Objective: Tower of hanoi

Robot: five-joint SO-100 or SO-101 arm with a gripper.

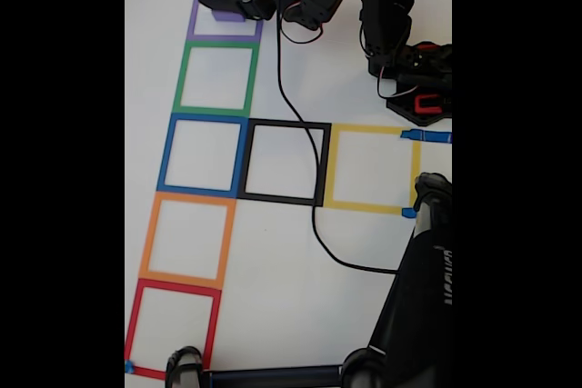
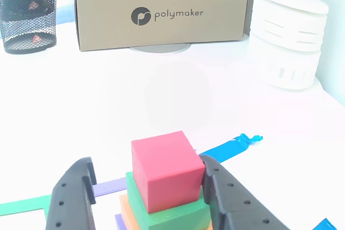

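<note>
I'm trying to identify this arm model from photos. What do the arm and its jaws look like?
The black plastic arm stands on a black base with red parts. A black cable and thin red and white wires run along it. The black gripper has matte jaws with small round holes along their inner faces.

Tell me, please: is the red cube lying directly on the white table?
No. In the other view the red cube sits on top of the green cube, which rests on the orange cube, between the open gripper fingers.
</note>
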